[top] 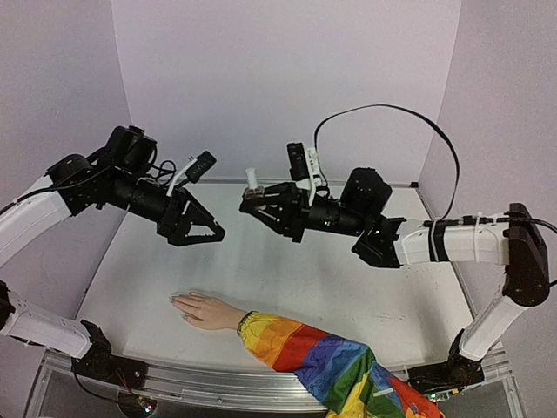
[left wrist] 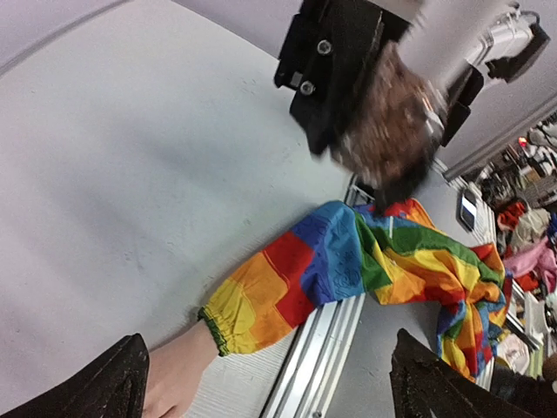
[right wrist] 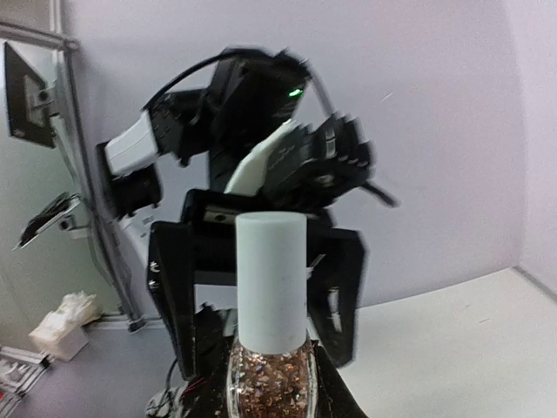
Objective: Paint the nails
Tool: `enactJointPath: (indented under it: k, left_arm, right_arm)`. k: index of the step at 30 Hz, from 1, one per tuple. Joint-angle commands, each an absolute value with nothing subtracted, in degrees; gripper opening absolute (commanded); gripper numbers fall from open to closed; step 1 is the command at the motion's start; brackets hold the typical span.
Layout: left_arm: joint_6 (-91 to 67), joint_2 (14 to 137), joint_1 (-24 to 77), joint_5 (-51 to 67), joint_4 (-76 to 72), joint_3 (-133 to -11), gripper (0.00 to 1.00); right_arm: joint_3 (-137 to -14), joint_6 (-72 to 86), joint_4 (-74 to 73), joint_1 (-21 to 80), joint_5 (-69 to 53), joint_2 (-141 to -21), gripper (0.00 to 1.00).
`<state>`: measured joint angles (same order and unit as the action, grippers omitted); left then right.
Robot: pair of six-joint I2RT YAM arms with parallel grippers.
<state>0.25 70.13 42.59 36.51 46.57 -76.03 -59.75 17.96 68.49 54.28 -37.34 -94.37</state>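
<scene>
The pale mannequin hand [top: 204, 310] lies palm down on the white table, fingers pointing left, its arm in a rainbow-striped sleeve [top: 324, 357]. The nails at the fingertips [top: 175, 301] are too small to make out. My right gripper [top: 253, 205] is shut on a clear bottle of copper glitter polish [right wrist: 270, 383] with a white cap [right wrist: 271, 279], held upright in the air. My left gripper [top: 209, 225] is open and empty, hovering just left of the bottle and facing it. The left wrist view shows the sleeve [left wrist: 348, 261], the wrist [left wrist: 174, 374] and the blurred bottle [left wrist: 392, 131].
The table [top: 287, 279] is enclosed by pale walls at the left, back and right. A metal rail [left wrist: 322, 348] runs along its near edge, and the sleeve hangs over it. A black cable [top: 409, 113] loops above the right arm.
</scene>
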Motion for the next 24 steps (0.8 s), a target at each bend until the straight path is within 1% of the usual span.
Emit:
enactJointPath:
  k: [1, 3, 4, 7, 8, 10, 17, 24]
  left_arm:
    - [-8.97, 61.81, 41.57, 28.82, 40.87, -74.24, 0.99]
    - [-16.17, 60.17, 41.57, 25.60, 36.11, -72.83, 0.99]
    - [-19.58, 59.49, 41.62, 23.93, 33.44, -72.34, 0.99]
    - [-25.49, 58.02, 41.66, 18.20, 27.21, -71.92, 0.97]
    - [-26.43, 57.86, 41.66, 16.15, 25.25, -71.93, 0.97]
    - [-27.34, 58.25, 41.75, 13.56, 22.01, -71.61, 0.95]
    - [-27.31, 63.16, 42.11, 13.33, 15.95, -72.64, 0.80]
    - [-26.90, 64.91, 42.71, 13.19, 14.62, -72.07, 0.62]
  right_arm:
    - [-59.12, 9.22, 66.09, 54.41, -14.71, -89.57, 0.00]
    - [-60.26, 7.10, 64.09, 55.98, -6.55, -90.01, 0.00]
    - [-60.97, 5.35, 63.21, 57.45, 2.27, -90.45, 0.00]
    - [-63.45, 1.04, 62.40, 62.22, 19.20, -92.60, 0.00]
    - [-64.50, 0.56, 62.28, 63.47, 23.25, -93.57, 0.00]
    - [-66.59, 0.44, 61.43, 65.18, 27.54, -95.64, 0.00]
    - [-73.75, -3.19, 58.14, 69.54, 29.65, -101.81, 0.00]
    - [-77.25, -4.55, 57.26, 71.25, 28.70, -104.47, 0.00]
